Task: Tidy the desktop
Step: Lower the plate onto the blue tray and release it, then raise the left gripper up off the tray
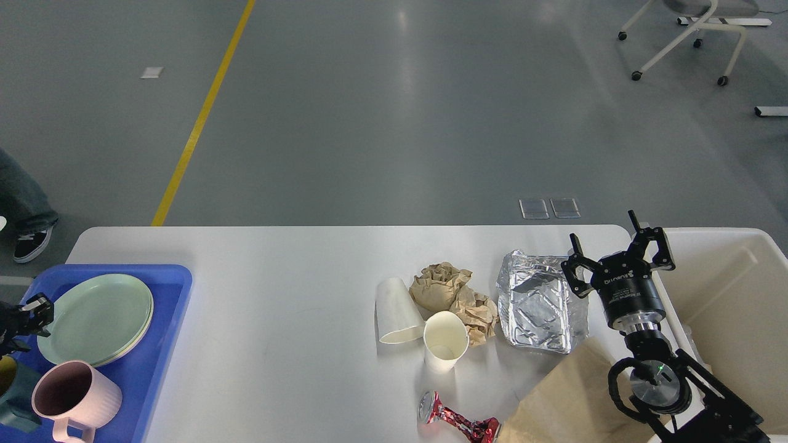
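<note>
The white desktop (295,271) carries litter on its right half: a tipped paper cup (397,311), an upright paper cup (446,340), crumpled brown paper (455,295), a foil container (538,303), a crushed red can (458,421) and a brown paper bag (569,400). My right gripper (617,246) stands open and empty just right of the foil container. At the far left my left gripper (34,311) is open beside the rim of a pale green plate (98,317), which lies stacked on another plate.
A blue tray (166,344) at the left edge holds the plates, a pink mug (71,397) and a dark mug (12,397). A cream bin (732,295) stands off the table's right end. A person's shoe (31,243) is on the floor at far left.
</note>
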`<state>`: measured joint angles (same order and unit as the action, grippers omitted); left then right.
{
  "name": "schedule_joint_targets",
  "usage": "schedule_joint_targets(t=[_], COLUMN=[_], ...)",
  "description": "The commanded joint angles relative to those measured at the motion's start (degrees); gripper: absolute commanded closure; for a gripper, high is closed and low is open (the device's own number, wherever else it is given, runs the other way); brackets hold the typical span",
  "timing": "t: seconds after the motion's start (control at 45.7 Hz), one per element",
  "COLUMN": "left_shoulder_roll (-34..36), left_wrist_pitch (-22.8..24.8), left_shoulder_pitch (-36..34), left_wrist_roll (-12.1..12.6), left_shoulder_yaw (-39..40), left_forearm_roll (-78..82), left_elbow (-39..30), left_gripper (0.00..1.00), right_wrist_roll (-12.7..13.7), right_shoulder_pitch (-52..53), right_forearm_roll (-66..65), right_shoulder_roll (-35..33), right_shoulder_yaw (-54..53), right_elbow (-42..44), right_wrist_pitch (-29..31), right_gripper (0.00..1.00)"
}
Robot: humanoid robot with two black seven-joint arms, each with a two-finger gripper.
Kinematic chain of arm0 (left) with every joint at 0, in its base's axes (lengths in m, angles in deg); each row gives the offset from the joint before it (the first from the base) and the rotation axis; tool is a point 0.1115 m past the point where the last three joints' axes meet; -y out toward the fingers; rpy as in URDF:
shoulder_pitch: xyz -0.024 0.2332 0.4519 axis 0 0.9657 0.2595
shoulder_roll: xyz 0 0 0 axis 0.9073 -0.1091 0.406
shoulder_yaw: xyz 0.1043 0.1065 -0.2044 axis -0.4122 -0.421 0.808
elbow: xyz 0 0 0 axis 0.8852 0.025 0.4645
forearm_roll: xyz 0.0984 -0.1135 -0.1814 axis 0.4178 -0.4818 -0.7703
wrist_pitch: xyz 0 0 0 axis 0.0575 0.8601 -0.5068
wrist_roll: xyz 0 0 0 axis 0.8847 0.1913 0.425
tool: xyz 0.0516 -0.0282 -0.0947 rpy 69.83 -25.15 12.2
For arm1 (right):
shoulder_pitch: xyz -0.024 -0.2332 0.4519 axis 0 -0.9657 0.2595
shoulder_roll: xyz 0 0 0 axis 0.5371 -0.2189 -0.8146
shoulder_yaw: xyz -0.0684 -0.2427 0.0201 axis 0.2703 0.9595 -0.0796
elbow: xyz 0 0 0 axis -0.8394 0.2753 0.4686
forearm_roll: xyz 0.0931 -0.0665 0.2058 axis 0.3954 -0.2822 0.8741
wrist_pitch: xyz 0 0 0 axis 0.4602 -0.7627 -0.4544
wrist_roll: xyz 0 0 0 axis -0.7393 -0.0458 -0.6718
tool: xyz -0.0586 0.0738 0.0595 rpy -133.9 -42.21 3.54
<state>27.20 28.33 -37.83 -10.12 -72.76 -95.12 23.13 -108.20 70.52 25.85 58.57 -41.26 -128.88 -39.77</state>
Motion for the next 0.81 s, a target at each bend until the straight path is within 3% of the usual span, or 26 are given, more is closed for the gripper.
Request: schedule_joint_targets(t=[0.0,0.284,0.416,0.569,0.656,0.788], left_shoulder_roll=[0.0,0.3,0.6,1.0,2.7,5.5], left_wrist_pitch=[-0.3,0.0,0.4,0.7,3.2,8.6], left_shoulder_pitch=[-0.2,-1.2,-5.0,-10.4,-13.9,-13.6], left_wrist_roll=[-0.1,-0.2,-0.2,-0.2,-0.7,-0.5], left_shoulder_yaw=[0.0,1.1,0.6,1.6,6.3,19.3], left_forearm_roll=[-0.1,-0.2,-0.3,-0.3,-0.3,-0.3], left_elbow=[0.0,0.0,0.0,-0.4,-2.7,-6.6], left_gripper=[0.33,0.21,0.20,0.08,0.05,0.05], right_wrist_roll=[0.0,0.0,0.0,0.0,0.0,0.0], right_shoulder_pitch=[0.0,0.0,0.0,0.0,0.0,0.0], right_forearm_roll=[0.0,-0.1,-0.1,0.0,0.0,0.0], right_shoulder_roll=[0.0,0.0,0.0,0.0,0.0,0.0], right_shoulder_yaw=[0.0,0.0,0.0,0.0,0.0,0.0], right_elbow=[0.0,0.0,0.0,0.0,0.0,0.0], right_wrist_pitch=[0.0,0.0,0.0,0.0,0.0,0.0], right_gripper=[0.00,0.00,0.00,0.00,0.00,0.00])
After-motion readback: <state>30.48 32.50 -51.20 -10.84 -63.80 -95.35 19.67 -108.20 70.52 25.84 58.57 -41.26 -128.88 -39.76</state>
